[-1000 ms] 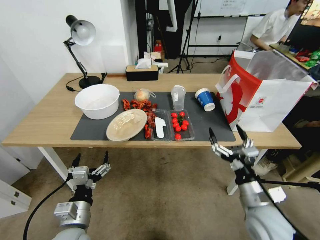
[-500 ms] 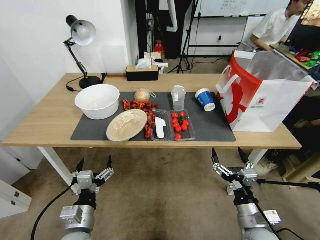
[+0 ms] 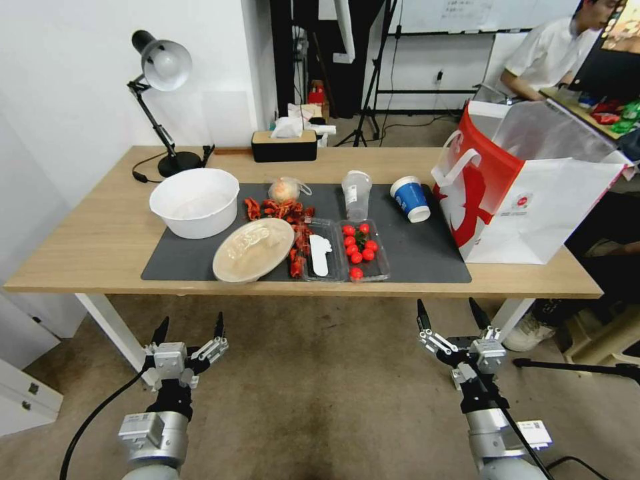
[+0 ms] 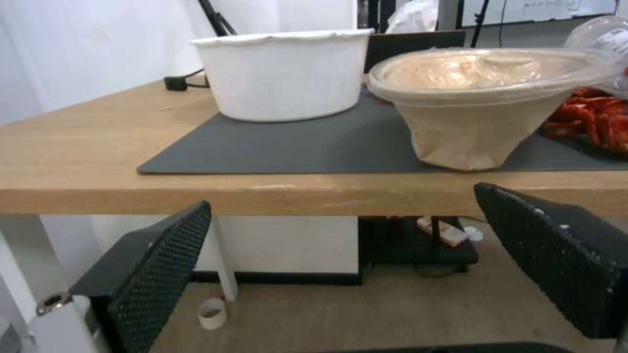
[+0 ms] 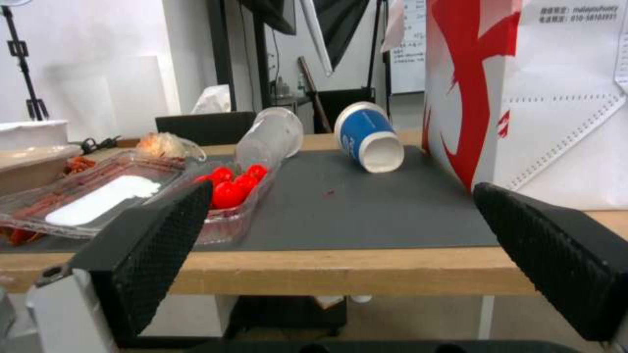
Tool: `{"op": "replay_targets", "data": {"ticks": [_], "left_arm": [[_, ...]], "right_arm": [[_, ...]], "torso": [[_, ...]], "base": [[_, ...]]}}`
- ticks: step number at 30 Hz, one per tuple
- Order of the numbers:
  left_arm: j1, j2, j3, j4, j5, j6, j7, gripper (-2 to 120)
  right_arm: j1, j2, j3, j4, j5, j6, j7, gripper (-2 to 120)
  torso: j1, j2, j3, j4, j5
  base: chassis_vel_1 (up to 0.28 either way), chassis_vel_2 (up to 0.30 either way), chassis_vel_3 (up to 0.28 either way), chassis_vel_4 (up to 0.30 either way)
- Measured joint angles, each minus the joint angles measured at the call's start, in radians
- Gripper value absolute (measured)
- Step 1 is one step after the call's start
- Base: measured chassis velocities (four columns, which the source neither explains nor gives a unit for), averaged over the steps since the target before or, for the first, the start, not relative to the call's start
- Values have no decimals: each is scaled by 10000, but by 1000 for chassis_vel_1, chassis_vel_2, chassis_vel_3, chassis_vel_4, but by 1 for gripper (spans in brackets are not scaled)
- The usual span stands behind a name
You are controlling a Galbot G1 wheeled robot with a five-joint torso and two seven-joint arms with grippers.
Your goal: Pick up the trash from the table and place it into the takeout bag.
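Head view: table (image 3: 100, 247), grey mat (image 3: 413, 257). Trash on mat: blue paper cup (image 3: 409, 198) on side just beside takeout bag (image 3: 527, 193); clear plastic cup (image 3: 355, 193) lying; beige lidded bowl (image 3: 253, 249); knotted bag (image 3: 285, 190); red scraps (image 3: 283, 210); tomato tray (image 3: 362, 250). White bowl (image 3: 195, 201) left end.

Left gripper (image 3: 189, 333), right gripper (image 3: 448, 319): both in front of table's near edge, jaws wide, empty.

Step judged: pre-reach, nothing bagged. Next calls for reaching forward over edge first. Bag mouth open upward; floor before table free.
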Motion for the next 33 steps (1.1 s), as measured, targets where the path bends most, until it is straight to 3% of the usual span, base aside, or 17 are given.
{"op": "replay_targets", "data": {"ticks": [25, 33], "left_arm": [[-278, 181, -33, 111, -222, 75, 12, 100], [-273, 236, -72, 118, -227, 70, 28, 100]], "right_arm": [[122, 186, -98, -65, -140, -591, 49, 100], [678, -39, -278, 193, -141, -1297, 86, 100]], "torso": [[0, 0, 0, 0, 1], [0, 0, 0, 0, 1]], "base": [[0, 0, 0, 0], [0, 0, 0, 0]]}}
